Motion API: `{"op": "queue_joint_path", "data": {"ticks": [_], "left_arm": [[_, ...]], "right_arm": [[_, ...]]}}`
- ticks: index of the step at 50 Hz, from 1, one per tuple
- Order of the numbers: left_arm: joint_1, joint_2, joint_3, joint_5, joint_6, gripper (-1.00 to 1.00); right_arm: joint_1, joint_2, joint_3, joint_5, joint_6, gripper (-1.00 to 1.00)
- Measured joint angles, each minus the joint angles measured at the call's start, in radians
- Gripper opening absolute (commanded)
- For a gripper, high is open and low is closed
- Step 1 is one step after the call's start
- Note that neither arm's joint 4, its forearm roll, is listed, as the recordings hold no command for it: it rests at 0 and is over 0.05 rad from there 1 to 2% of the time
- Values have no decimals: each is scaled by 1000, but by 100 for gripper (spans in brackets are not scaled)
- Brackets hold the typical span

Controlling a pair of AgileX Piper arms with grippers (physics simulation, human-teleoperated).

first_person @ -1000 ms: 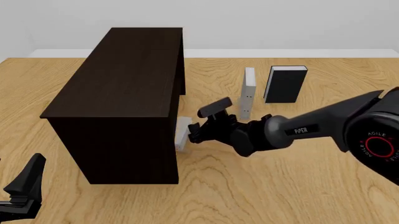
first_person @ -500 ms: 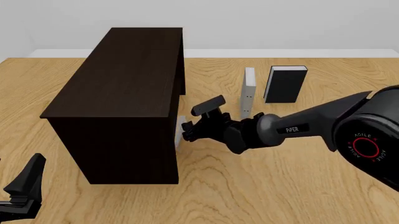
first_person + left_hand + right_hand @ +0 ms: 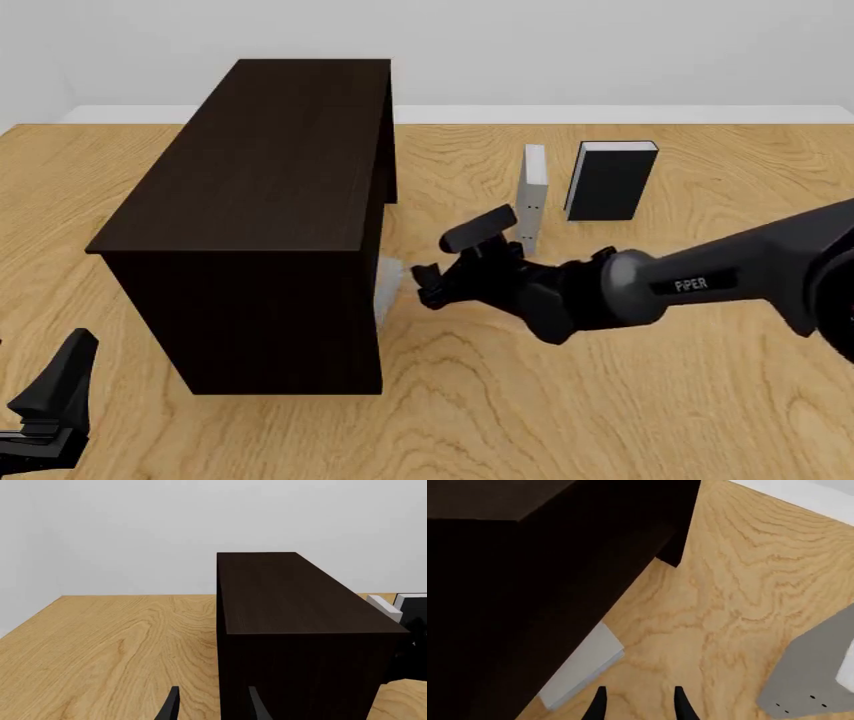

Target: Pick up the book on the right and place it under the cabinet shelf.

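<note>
The light-grey book point(image 3: 387, 284) lies flat on the table with most of it under the dark-brown cabinet shelf point(image 3: 254, 170); only its right edge sticks out. In the right wrist view the book point(image 3: 582, 668) shows as a pale corner under the cabinet point(image 3: 507, 580). My right gripper point(image 3: 424, 283) is open and empty, just right of the book and apart from it; it also shows in its wrist view point(image 3: 639, 707). My left gripper point(image 3: 54, 400) is open and empty at the near left, facing the cabinet's end point(image 3: 293, 595).
A narrow grey-white book point(image 3: 531, 200) stands edge-on right of the cabinet, close behind my right arm; it also shows in the right wrist view point(image 3: 810, 672). A black-covered book point(image 3: 611, 180) stands further right. The cabinet's rear leg point(image 3: 677, 550) is ahead.
My right gripper pushed the grey book further under the cabinet, let it go and drew back to the right. The left arm has not moved.
</note>
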Motion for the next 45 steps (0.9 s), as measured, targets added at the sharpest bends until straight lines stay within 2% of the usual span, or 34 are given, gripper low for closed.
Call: {"op": "queue_joint_path", "data": {"ticks": [12,23,45], "left_arm": [[0,0,0,0,0,100],[0,0,0,0,0,100],[0,0,0,0,0,100]], "right_arm": [[-18,-183,148,-34,-16,100],[-46,-427,278,-12,-54,100],[-128,-940,440,159,-130,100]]}}
